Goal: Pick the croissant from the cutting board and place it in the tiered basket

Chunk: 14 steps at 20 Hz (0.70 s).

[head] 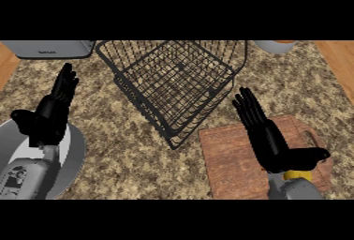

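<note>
We cannot see the croissant anywhere; if it lies on the cutting board (235, 159), our right hand (266, 138) covers it, and we cannot tell. The board is a brown wooden slab with a handle loop at its right end, sitting in the lower right of the frame on the speckled granite counter (131, 154). Our right hand lies above the board with its fingers straight and pointing toward the upper left, the thumb stretched out to the right; nothing is held in it that we can see.

Just beyond the board's upper left corner stands the tiered basket (176, 79), a black wire frame filling the upper middle of the frame, its lower corner close to the board's edge. Our right fingertips reach up near the basket's right side.

Our left hand (52, 115) shows at the left of the frame, fingers straight and pointing up, thumb out to the left, holding nothing. Under its wrist lies a grey round plate (72, 157) in the lower left corner.

At the upper left edge sits a grey appliance (52, 48), and at the upper right edge a white cup (276, 45) shows partly.
</note>
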Motion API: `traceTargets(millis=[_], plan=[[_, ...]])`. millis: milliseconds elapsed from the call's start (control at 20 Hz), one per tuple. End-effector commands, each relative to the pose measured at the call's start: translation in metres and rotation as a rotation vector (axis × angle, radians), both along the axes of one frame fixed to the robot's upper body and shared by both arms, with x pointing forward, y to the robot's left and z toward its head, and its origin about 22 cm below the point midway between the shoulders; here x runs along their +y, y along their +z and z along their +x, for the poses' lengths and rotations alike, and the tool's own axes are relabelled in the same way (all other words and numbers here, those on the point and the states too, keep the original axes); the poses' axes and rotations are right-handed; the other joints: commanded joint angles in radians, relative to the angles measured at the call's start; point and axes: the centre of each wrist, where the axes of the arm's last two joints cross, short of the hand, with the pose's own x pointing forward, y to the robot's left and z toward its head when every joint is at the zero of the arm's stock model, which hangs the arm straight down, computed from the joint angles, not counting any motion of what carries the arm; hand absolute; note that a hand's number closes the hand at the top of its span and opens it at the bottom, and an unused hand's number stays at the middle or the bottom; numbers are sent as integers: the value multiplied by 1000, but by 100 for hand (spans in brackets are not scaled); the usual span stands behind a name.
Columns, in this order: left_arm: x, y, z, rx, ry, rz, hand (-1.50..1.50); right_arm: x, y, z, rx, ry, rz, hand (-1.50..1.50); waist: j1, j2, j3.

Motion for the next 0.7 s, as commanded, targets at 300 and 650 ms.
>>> traceTargets(millis=[300, 650], plan=[[3, 2, -12, -38, -129, 247, 0, -89, 58, 42, -167, -206, -626, 150, -30, -5, -14], [2, -12, -25, -67, -186, 279, 0, -46, 48, 52, -103, -470, -308, -150, 26, 9, 16]])
